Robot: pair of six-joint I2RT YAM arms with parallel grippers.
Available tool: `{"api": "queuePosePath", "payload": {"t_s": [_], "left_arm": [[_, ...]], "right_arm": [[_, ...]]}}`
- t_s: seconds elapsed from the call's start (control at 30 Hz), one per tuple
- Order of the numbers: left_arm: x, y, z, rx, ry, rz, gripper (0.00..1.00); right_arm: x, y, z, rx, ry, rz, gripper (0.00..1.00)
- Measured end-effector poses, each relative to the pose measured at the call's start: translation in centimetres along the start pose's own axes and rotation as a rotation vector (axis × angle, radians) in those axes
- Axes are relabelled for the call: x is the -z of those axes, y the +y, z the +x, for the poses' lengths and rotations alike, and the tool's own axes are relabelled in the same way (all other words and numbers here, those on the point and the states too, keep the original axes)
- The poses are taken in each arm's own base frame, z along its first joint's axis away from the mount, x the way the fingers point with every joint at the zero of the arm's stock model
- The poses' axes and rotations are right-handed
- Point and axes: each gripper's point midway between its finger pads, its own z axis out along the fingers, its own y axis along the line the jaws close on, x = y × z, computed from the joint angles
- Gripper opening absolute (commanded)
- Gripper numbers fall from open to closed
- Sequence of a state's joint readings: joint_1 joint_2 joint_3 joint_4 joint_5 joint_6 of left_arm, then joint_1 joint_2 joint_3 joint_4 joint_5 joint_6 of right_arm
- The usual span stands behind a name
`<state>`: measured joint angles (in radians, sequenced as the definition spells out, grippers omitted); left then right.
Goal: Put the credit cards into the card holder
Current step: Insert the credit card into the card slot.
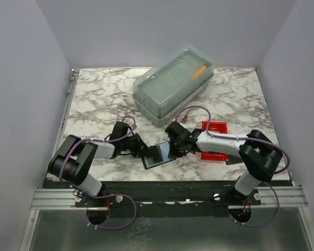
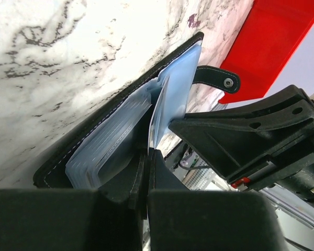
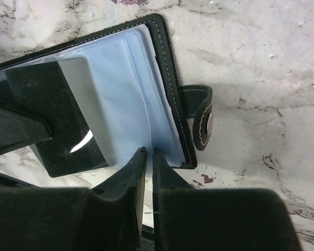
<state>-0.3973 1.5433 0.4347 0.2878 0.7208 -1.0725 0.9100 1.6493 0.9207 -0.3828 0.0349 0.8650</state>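
Two grippers meet over the card holder (image 1: 158, 157), which lies open on the marble table (image 1: 94, 99) near its front edge, between the two arms. Your left gripper (image 2: 148, 155) has its fingers pressed together on one thin clear sleeve leaf that stands up out of the holder, and the pads meet on it. Your right gripper (image 3: 149, 152) is nearly as tight. Only a sliver shows between its fingers, and the lower edge of another clear sleeve runs into that sliver. From above, the left gripper reaches the holder from the left and the right gripper from the right, with their tips close together over the open pages.

The holder's black stitched cover lies flat on the table with the stack of clear sleeves on top. Its closing strap (image 3: 201, 121), which carries a snap, sticks out from the edge nearest the red bin (image 1: 213, 140). That bin sits just to the right of the holder, partly under the right arm.

In the right wrist view a dark flat rectangle (image 3: 57, 120) lies across the sleeves on the left side. You cannot tell whether it is a card or the left gripper's finger. At the back, with its near corner just behind the holder, a large clear lidded box (image 1: 172, 86) lies at an angle.
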Motion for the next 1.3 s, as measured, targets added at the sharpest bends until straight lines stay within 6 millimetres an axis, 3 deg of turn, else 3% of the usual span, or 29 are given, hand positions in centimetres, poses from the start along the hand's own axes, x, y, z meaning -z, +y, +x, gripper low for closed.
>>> {"api": "queuePosePath", "payload": {"t_s": [0.17,0.4,0.57,0.77,0.9,1.1,1.3], "left_arm": [[0.2,-0.2,0.1,0.008,-0.044,0.02,0.0],[0.1,-0.6,0.3,-0.009,-0.094,0.027,0.0],[-0.1,-0.7,0.3,-0.021,-0.109,0.027,0.0],[-0.4,-0.5,0.4,-0.04,-0.13,0.025,0.0],[-0.7,-0.5,0.5,-0.062,-0.15,0.021,0.0],[-1.1,-0.6,0.4,-0.078,-0.187,0.015,0.2],[-1.3,-0.9,0.4,-0.049,-0.185,0.016,0.34]], "right_arm": [[0.1,0.1,0.0,-0.012,-0.002,-0.007,0.26],[0.8,-0.1,0.1,-0.021,-0.002,-0.011,0.27],[1.2,-0.3,-0.1,-0.028,-0.011,-0.02,0.21],[0.6,-1.9,1.6,-0.043,0.027,0.006,0.06],[0.5,-1.8,1.6,-0.061,0.034,-0.019,0.01],[0.6,-1.7,1.7,-0.061,0.039,-0.024,0.02],[1.4,-1.6,1.4,-0.051,0.044,-0.015,0.15]]}}
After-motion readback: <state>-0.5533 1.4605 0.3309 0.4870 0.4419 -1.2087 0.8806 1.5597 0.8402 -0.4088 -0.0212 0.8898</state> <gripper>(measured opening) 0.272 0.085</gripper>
